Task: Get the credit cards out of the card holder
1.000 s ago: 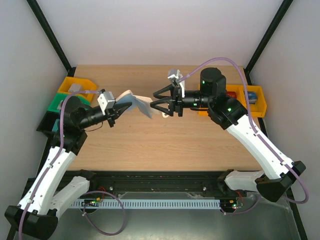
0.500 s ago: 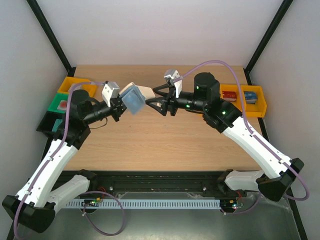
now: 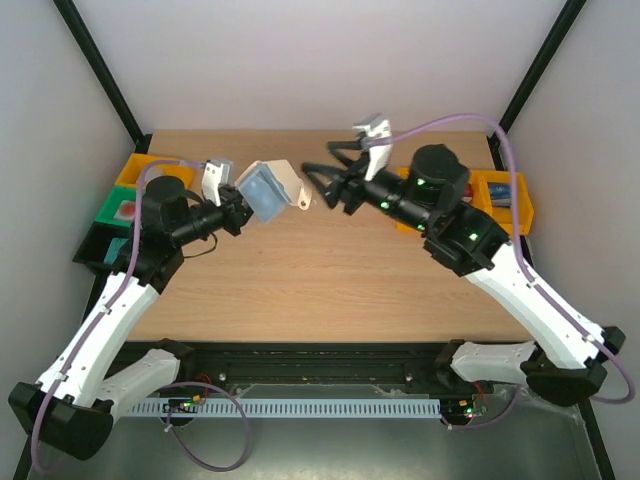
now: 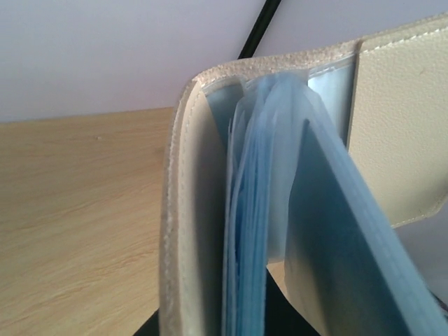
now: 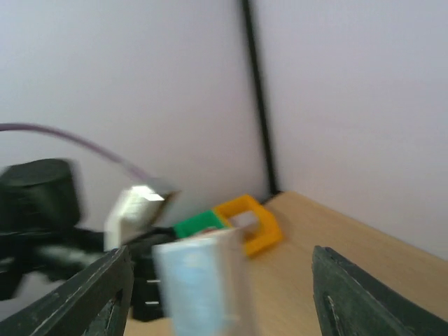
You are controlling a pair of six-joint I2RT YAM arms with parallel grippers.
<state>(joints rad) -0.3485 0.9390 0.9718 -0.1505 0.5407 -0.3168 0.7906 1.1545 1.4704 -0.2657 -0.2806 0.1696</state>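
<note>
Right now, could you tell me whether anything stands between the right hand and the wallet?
Nothing visible does: the open right hand faces the wallet directly, which the left hand holds up above the table.

The card holder (image 4: pixel 399 133): grained, matt (glossy plastic sleeves (image 4: pixel 273 175) inside); wooden table (image 3: pixel 330 270).

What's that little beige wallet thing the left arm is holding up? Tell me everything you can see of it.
The card holder is a small folding wallet with a pale beige grained cover and translucent blue plastic sleeves inside. It is open like a book, held above the table by the shut left gripper, with its snap tab sticking out to one side. No card shows clearly.
</note>
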